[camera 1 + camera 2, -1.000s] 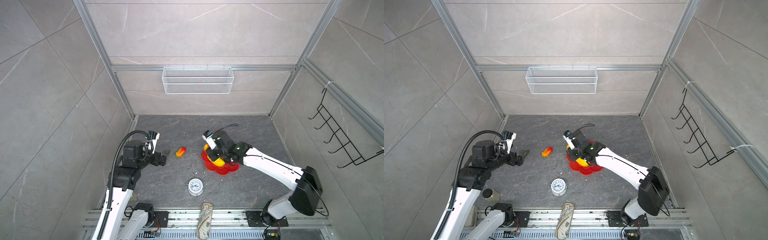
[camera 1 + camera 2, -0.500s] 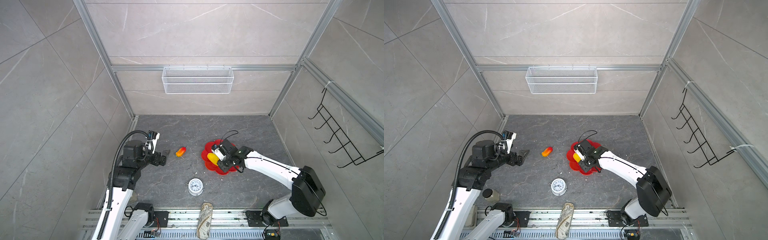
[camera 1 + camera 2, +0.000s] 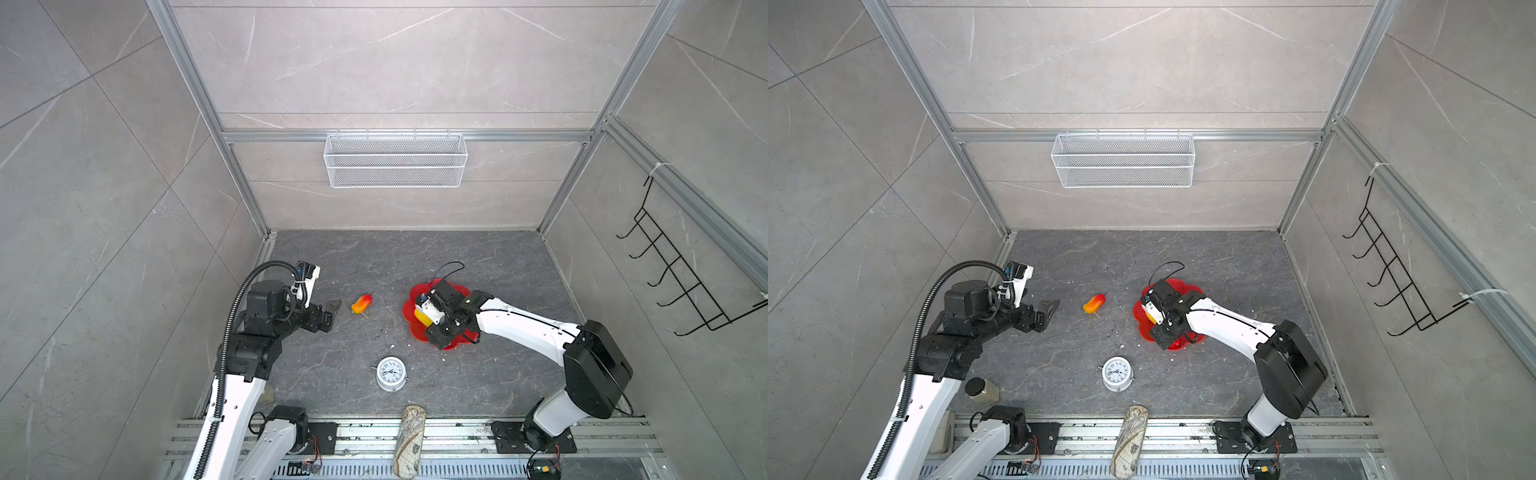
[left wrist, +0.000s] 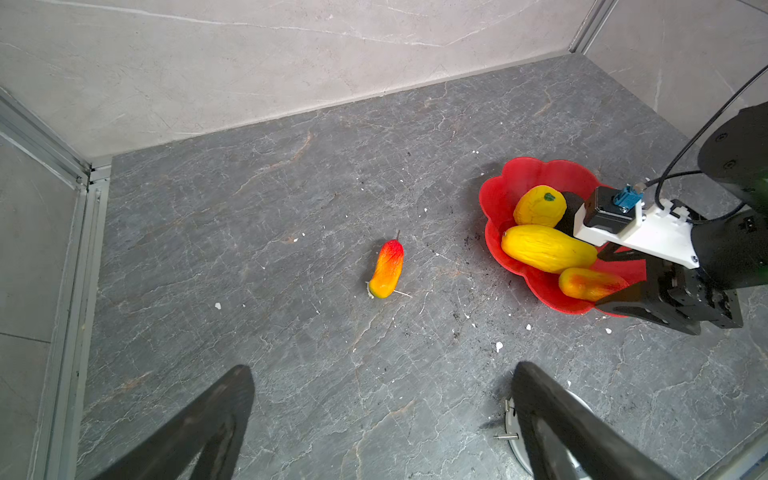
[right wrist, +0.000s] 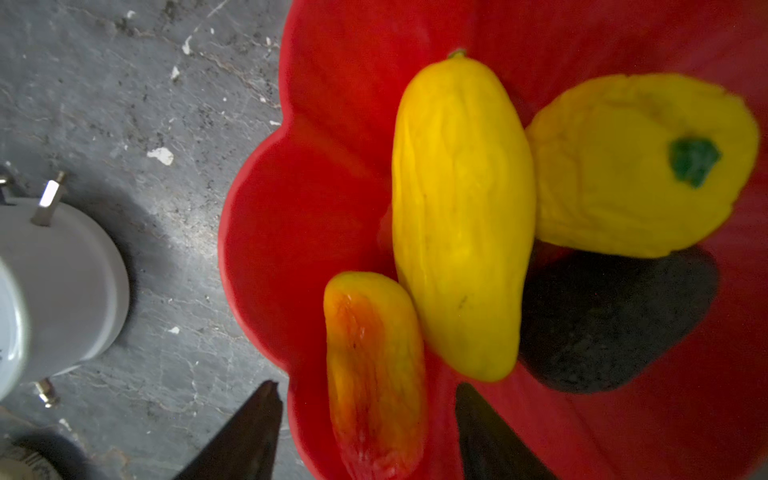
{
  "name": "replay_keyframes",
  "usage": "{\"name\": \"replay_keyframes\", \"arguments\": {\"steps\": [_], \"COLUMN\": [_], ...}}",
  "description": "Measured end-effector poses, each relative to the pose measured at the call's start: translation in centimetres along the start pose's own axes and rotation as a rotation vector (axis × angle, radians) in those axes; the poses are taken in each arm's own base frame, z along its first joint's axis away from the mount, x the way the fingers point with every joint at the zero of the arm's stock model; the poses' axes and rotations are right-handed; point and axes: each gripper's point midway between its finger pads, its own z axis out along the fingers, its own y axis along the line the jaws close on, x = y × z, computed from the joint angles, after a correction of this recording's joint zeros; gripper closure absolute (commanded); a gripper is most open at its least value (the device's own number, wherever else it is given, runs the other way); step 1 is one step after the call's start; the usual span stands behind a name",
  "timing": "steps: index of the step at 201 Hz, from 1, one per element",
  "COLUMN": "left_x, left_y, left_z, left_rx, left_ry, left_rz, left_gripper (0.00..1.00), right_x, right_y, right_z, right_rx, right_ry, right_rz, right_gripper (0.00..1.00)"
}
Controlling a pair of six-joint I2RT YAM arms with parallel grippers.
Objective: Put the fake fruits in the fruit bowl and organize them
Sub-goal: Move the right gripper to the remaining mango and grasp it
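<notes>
Even, diffuse overhead light, shadows soft and short; both top views sharp with wide-angle stretch at edges; right wrist view close, soft-focused, fruit bowl [image 5: 291,208] glaring saturated red.

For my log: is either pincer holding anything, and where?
Nothing. The right pincer stands open astride an orange-red oval plastic fruit in the scalloped red bowl; the left pincer is open, empty.

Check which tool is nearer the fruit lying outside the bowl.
Left. The left tool hangs open just beside the loose fruit, not touching it; the right tool is farther off, over the bowl.
</notes>
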Motion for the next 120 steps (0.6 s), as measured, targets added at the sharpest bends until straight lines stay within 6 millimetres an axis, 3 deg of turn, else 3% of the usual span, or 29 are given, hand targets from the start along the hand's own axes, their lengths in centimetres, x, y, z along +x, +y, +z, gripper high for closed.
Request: {"name": "replay_keyframes", "arguments": {"steps": [38,67,86,120], "left_x": [0.0,0.0,0.0,0.0], "left_y": [0.0,0.0,0.0,0.0], "left_z": [0.1,0.1,0.1,0.0], "left_rx": [0.000,0.000,0.000,0.000], "left_ry": [0.003,0.003,0.003,0.001], "left_rz": [-0.001,-0.001,-0.001,0.000], "left_gripper": [0.00,0.00,0.00,0.00], "right_x": [-5.2,-10.9,-14.4,-18.1], "right_y": [0.9,3.1,4.4,5.6], "right_z": [-3.6,-5.7,-4.3,1.7], "right_rx": [-0.005,-0.031,-0.064,-0.105], "right_ry": [-0.141,-0.261,-0.293,-0.268], "right_rz": [-0.056,-0.145,-0.197,-0.260], "right_gripper": [0.01,0.00,0.00,0.00]}}
